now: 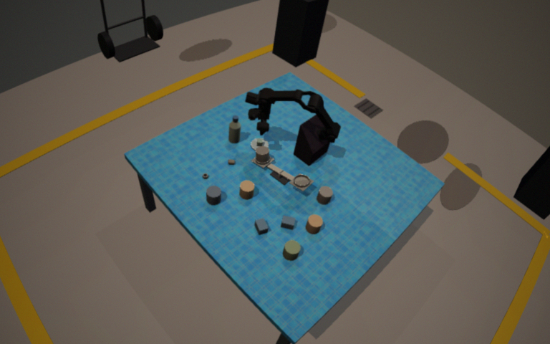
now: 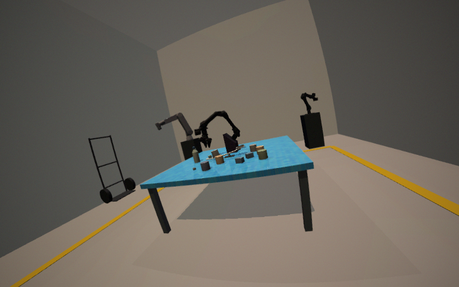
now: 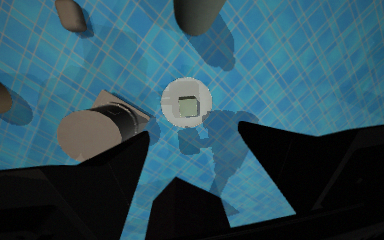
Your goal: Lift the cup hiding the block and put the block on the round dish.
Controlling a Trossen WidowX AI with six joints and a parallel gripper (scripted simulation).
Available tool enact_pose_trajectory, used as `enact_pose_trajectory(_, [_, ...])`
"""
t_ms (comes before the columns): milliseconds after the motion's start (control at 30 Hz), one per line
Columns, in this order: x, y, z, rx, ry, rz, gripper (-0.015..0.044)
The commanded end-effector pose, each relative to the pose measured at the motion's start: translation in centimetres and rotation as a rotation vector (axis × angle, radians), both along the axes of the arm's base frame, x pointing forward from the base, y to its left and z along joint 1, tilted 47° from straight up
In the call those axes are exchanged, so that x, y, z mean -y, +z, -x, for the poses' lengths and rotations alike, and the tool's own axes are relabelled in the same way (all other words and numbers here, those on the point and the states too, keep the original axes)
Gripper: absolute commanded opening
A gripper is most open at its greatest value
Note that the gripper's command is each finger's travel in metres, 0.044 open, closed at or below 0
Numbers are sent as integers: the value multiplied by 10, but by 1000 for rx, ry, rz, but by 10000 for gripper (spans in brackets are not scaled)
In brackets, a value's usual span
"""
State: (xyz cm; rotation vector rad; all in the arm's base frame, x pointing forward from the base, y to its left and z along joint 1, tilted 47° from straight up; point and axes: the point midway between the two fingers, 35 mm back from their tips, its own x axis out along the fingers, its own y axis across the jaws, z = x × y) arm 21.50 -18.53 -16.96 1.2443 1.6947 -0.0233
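Note:
A small pale green block [image 3: 188, 106] [image 1: 260, 142] rests on the white round dish [image 3: 186, 84] [image 1: 253, 145]. My gripper [image 3: 194, 130] [image 1: 263, 132] [image 2: 207, 144] is open and empty, above the dish with space between them. A grey-brown cup [image 1: 262, 154] [image 3: 90, 134] [image 2: 215, 153] stands upside down on the balance's end beside the dish. The balance [image 1: 286, 173] is tilted, and its other end holds a bare ring [image 1: 301, 181]. A like grey-brown cup [image 1: 324, 195] [image 2: 253, 147] stands on the table near that end. No cup is above the dish.
A bottle [image 1: 234, 132] [image 2: 195, 156] [image 3: 197, 12] stands behind the dish. A small brown piece [image 1: 231, 161] [image 3: 71, 15] and a small ring [image 1: 205, 175] lie left of the balance. A dark cylinder [image 1: 213, 195], orange cylinders [image 1: 246, 189] [image 1: 314, 224], a green cylinder [image 1: 291, 250] and blue-grey blocks [image 1: 261, 226] [image 1: 288, 222] stand in front.

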Motion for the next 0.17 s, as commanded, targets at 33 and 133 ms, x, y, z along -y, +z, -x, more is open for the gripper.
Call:
enact_pose_trajectory(33, [-1,1,1,-4,9,-5,440])
enact_pose_trajectory(133, [-1,1,1,-4,9,-5,440])
